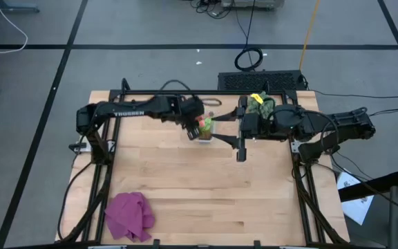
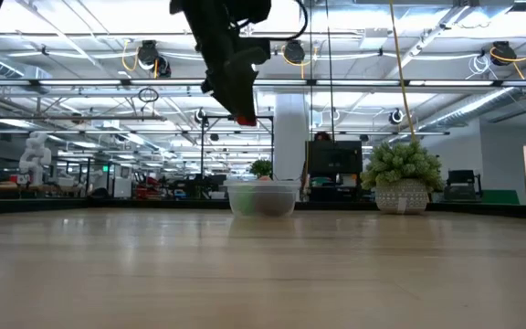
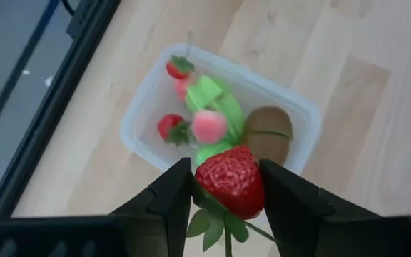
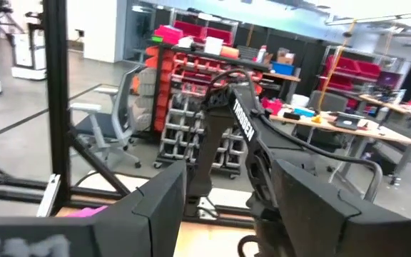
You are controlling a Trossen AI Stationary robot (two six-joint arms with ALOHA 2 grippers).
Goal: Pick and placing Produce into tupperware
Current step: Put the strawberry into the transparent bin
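Here, in the high view, the left gripper point(image 1: 197, 124) is in the upper middle of the frame, just above the tub point(image 1: 204, 133) at the far part of the table point(image 1: 199, 187). Some red and green colour shows under it. The right gripper point(image 1: 241, 153) is a little to the right of the tub, with its arm coming from the right edge; from above I can see that its fingers stand part open. A spiky plant point(image 1: 260, 104) stands at the upper edge of the table, and a purple cloth point(image 1: 130, 216) lies at the lower left.

In the low view, the left gripper point(image 2: 242, 111) hangs in the upper middle of the frame, well above the tub point(image 2: 263, 196), which stands on the table in the centre. A bit of red shows at the fingertips. The plant point(image 2: 402, 178) is at the right of the tub.

In the left wrist view, the fingers point(image 3: 173, 196) are clenched on a big strawberry point(image 3: 232, 182), one on each side of it, and its green leaves hang out below. Behind it, in the middle of the frame, the tub point(image 3: 138, 118) already contains two small strawberries point(image 3: 179, 68), a green piece point(image 3: 216, 100), a pink piece point(image 3: 207, 126) and a brown kiwi point(image 3: 268, 135).

In the right wrist view, the right fingers point(image 4: 159, 203) are about half open and hold nothing; between them the left arm point(image 4: 227, 143) is seen.
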